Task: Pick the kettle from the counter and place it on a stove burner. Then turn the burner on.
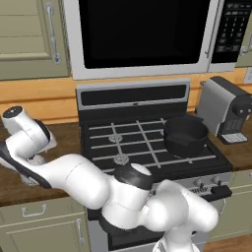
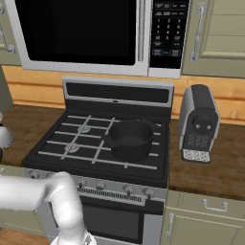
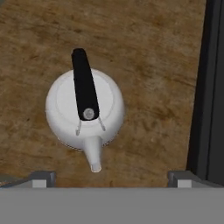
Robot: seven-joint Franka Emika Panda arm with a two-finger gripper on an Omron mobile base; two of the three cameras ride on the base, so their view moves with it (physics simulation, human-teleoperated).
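The kettle [image 3: 85, 107] stands upright on the counter [image 3: 166, 65], seen straight from above in the hand view. It is a silvery-white dome with a black handle [image 3: 83, 81] across its top, and its spout [image 3: 94, 155] points toward the hand. My gripper [image 3: 111, 178] hovers above it, open wide and holding nothing, with one fingertip on each side of the spout end. In the left base view my arm bends left over the counter [image 1: 12, 184] beside the stove. The nearest stove burner [image 1: 120, 159] lies bare at the cooktop's front left.
The black stove's edge [image 3: 210, 87] runs just right of the kettle. A wide black pot [image 1: 184, 135] covers the right side of the cooktop. A grey coffee machine [image 1: 224, 110] stands on the right counter. The stove knobs [image 2: 127, 190] line its front panel.
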